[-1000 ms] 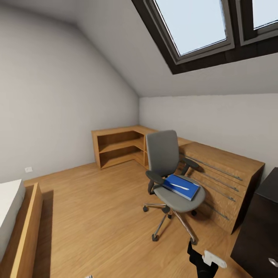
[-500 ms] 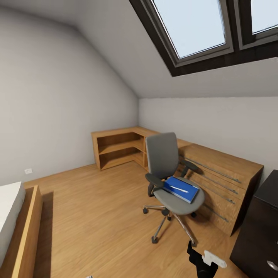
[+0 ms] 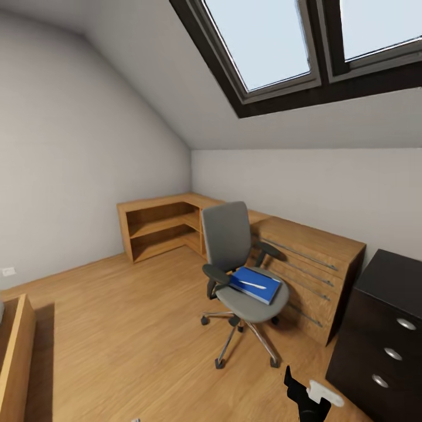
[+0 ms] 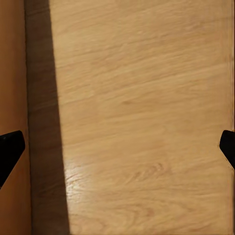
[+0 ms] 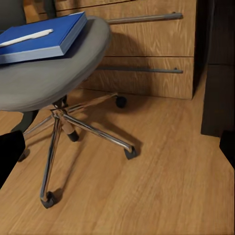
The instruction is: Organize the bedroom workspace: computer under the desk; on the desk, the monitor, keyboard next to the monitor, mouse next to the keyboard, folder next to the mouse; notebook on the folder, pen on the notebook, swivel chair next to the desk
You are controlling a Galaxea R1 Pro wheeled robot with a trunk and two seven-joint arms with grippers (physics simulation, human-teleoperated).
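You have open wooden floor point(image 3: 129, 328) on the left side of the room, bounded far left by a wooden bed frame point(image 3: 14, 357). One grey padded swivel chair point(image 3: 237, 275) on a chrome castor base stands just before a wooden chest of drawers point(image 3: 310, 266). On its seat lies one flat bright blue folder point(image 3: 255, 284), with one slim white pen point(image 3: 253, 285) on top. The glossy black counter point(image 3: 381, 328), three round silver knobs on its drawers, stands at your right. Your left pincer point(image 4: 117, 147) and right pincer point(image 5: 117, 147) both gape wide, holding nothing.
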